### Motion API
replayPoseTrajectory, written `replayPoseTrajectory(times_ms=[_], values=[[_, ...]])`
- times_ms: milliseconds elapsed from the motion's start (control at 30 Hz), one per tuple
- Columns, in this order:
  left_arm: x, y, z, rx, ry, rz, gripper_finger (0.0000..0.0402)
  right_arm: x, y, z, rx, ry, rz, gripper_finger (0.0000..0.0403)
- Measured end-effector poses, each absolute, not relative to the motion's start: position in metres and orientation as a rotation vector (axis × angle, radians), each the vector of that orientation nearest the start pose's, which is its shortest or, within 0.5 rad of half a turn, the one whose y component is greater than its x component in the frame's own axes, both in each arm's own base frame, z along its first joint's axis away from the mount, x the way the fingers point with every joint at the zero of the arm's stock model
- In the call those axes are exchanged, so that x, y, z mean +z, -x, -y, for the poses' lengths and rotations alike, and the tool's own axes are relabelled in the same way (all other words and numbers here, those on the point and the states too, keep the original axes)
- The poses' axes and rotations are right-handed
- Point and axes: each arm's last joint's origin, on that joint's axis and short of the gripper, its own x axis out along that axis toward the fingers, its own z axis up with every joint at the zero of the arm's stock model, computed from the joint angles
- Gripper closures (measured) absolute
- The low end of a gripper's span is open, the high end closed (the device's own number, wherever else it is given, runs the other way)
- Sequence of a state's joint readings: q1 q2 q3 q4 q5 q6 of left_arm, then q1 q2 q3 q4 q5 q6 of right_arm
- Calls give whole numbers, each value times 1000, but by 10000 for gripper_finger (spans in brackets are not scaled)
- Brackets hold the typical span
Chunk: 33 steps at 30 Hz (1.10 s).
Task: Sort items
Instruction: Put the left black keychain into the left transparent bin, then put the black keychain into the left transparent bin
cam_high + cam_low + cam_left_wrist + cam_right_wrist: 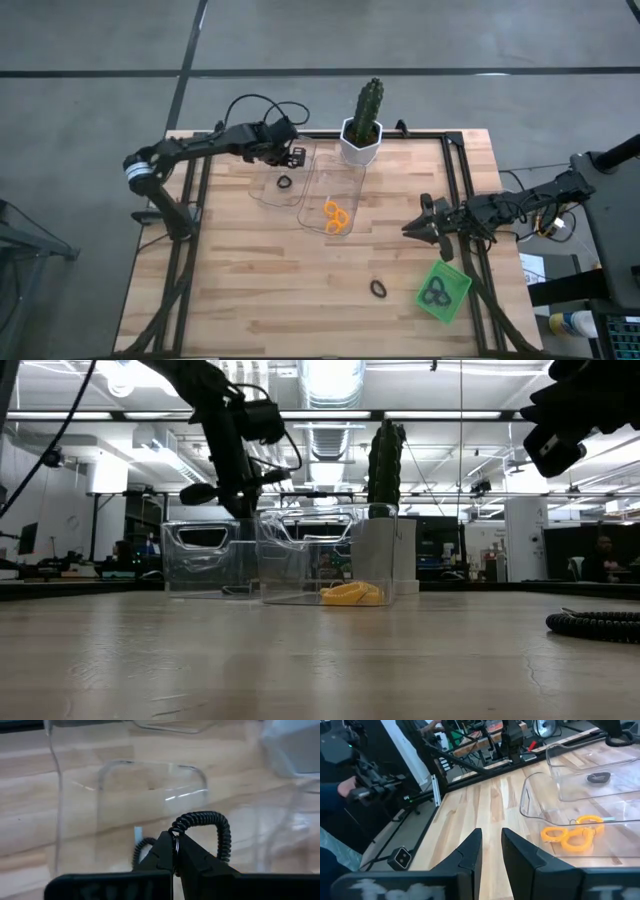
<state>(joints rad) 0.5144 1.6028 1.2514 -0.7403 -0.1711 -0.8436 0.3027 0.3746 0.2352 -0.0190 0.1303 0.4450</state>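
- Over the clear tray (282,180) at 11 o'clock on the surface (250,290): left pincer (175,851) clenched on a black coiled loop (210,827), poised above the tray; one black loop (285,183) already inside.
- Step judged: drop-off of a black item. Next move calls for releasing squarely within the tray walls, then retreating upward.
- At 3 o'clock: right pincer (491,851) waiting, fingers slightly parted, grasping nothing.
- Second clear tray (335,195) at centre: orange loops (337,217) inside.
- Green tray (444,290) at 5 o'clock: dark loops (434,291) inside, colour hard to make out.
- Stray black loop (378,288) at 6 o'clock on the surface, unsorted.
- Cactus (368,108) at 12 o'clock.
- Height of held loop above tray floor: cannot tell.
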Motion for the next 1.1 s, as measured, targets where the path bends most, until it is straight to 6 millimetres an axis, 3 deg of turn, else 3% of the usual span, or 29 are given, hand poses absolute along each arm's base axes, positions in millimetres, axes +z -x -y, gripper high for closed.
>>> replayPoseTrajectory(times_ms=[133, 333, 1000, 1100], values=[[240, -282, -172, 1076, 913, -822, 395, 210, -116, -32, 135, -406, -190, 335], [232, -285, -175, 1083, 911, -852, 358, 211, -116, -32, 135, -410, -188, 335], [226, -283, -173, 1066, 870, -893, 344, 211, -116, -32, 135, -413, -186, 335], [231, -281, -172, 1062, 871, -875, 344, 211, -116, -32, 129, -486, -191, 335]])
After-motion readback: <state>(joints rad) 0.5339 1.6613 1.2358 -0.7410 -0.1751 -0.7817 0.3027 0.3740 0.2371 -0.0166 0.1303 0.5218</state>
